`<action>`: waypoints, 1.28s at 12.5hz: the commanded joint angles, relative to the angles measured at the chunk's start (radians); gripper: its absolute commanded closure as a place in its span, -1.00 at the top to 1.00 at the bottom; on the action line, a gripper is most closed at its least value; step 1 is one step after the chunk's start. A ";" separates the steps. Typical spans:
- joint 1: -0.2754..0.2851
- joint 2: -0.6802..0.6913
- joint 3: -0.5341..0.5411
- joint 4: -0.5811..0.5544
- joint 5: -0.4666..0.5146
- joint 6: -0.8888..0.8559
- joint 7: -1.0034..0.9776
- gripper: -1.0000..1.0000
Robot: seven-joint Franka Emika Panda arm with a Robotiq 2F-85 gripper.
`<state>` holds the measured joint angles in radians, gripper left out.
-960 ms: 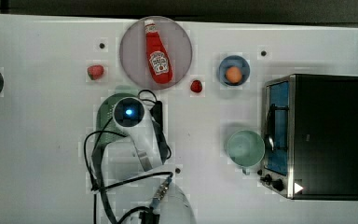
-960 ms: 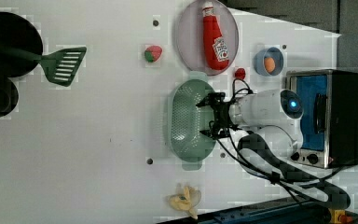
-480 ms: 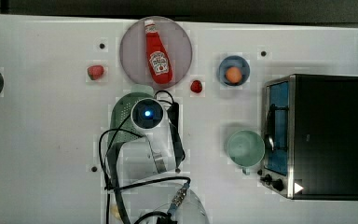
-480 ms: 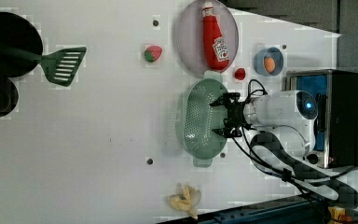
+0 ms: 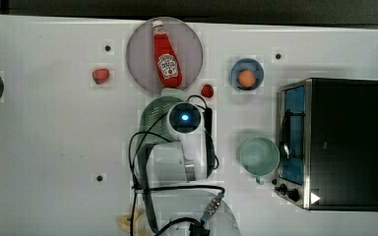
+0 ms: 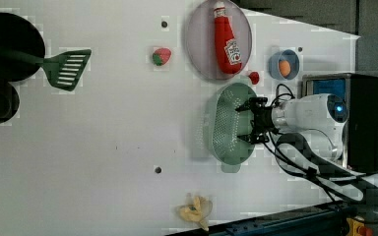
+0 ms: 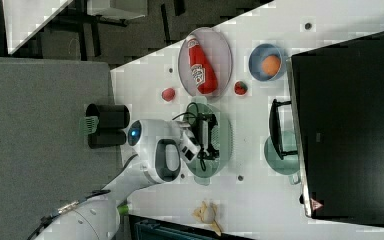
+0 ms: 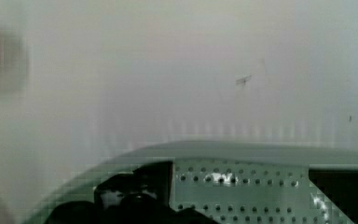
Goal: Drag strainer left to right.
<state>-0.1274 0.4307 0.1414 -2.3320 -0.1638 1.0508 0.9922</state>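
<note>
The strainer (image 6: 226, 129) is entered by the wide-spread gripper (image 6: 252, 121), its rim crowded by the plate (image 6: 200, 48) above, in the left view.

A red ketchup bottle (image 5: 166, 57) is lying on a round grey plate (image 5: 140, 59), just beyond the fingers toward the top view's top. A small red piece (image 5: 207, 91) is sitting near the fingers, toward the top view's upper right. A blue bowl (image 5: 236, 73) is holding an orange ball (image 5: 246, 78) farther that way. A pale green mug (image 5: 259, 156) is standing off to the fingers' right in the top view, beside a black toaster oven (image 5: 344, 142). A strawberry (image 6: 161, 56) and a dark green spatula (image 6: 67, 68) are lying well apart from the fingers, toward the left view's left. A yellowish item (image 6: 195, 210) is resting near the table edge (image 5: 39, 162).
</note>
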 commanded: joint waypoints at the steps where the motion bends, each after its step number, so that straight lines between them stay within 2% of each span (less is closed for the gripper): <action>1: -0.015 -0.016 -0.051 -0.007 -0.003 -0.006 -0.126 1.00; 11: -0.016 -0.016 -0.187 -0.008 -0.003 0.014 -0.228 1.00; 16: -0.016 -0.107 -0.139 -0.008 0.001 -0.032 -0.514 1.00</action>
<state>-0.1508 0.3909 -0.0360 -2.3672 -0.1643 1.0410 0.6182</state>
